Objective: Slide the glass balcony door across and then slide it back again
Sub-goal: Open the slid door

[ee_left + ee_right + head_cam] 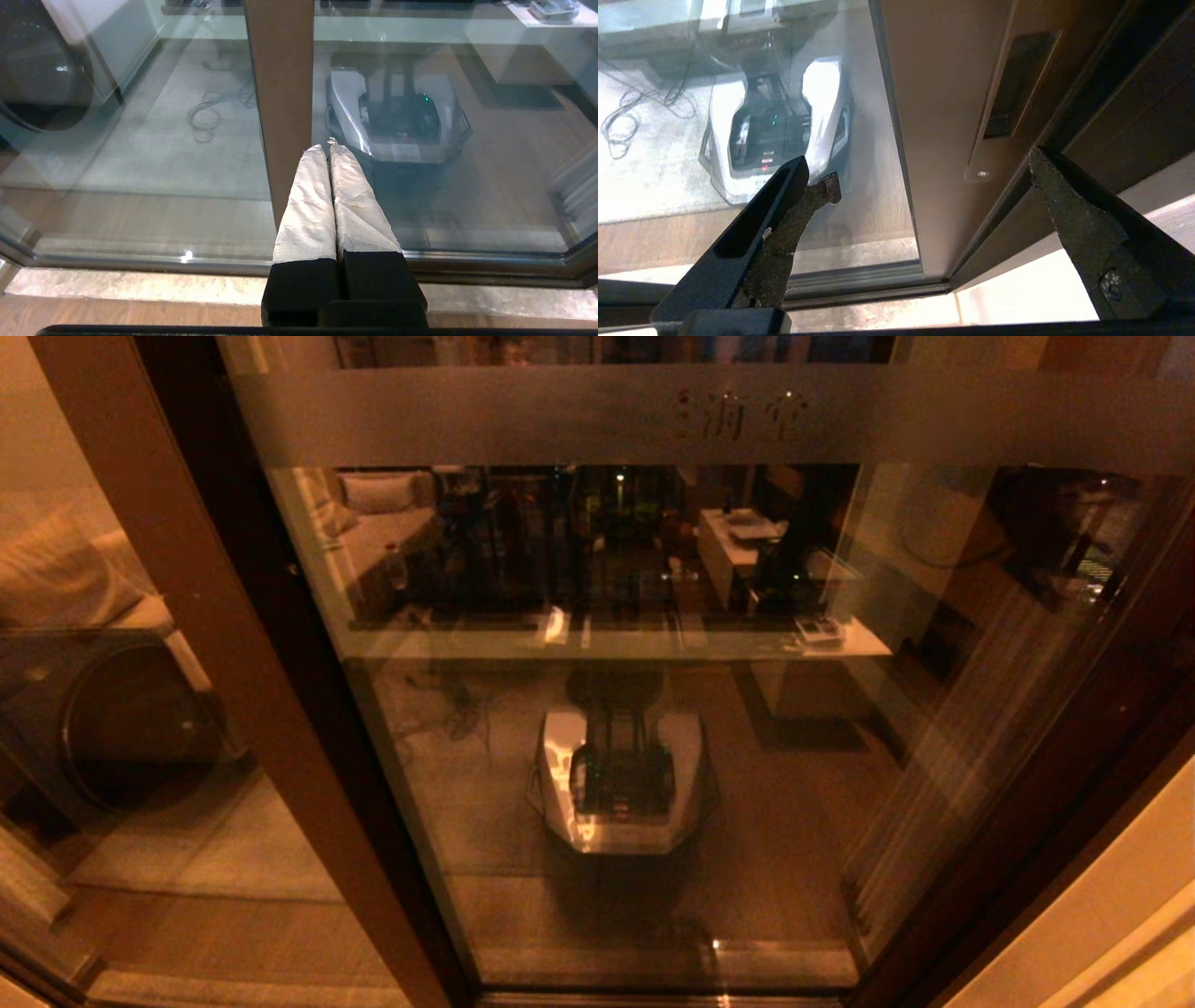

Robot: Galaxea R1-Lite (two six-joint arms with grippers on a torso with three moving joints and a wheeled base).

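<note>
From the head the scene is dim and amber, the glass balcony door (616,709) thick with reflections. Both wrist views are brighter and cooler; beyond the right claw (931,172) glare washes the pane, its near fingers soft

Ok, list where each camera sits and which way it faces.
Head view: from the robot's head, looking forward and down at the glass balcony door; no arm shows, only the robot's reflection.
Left wrist view: behind the shut left gripper, facing a brown frame post and the glass.
Right wrist view: behind the open right gripper, facing the door's handle slot.
Shared: all three show the robot's base reflected in the glass.
</note>
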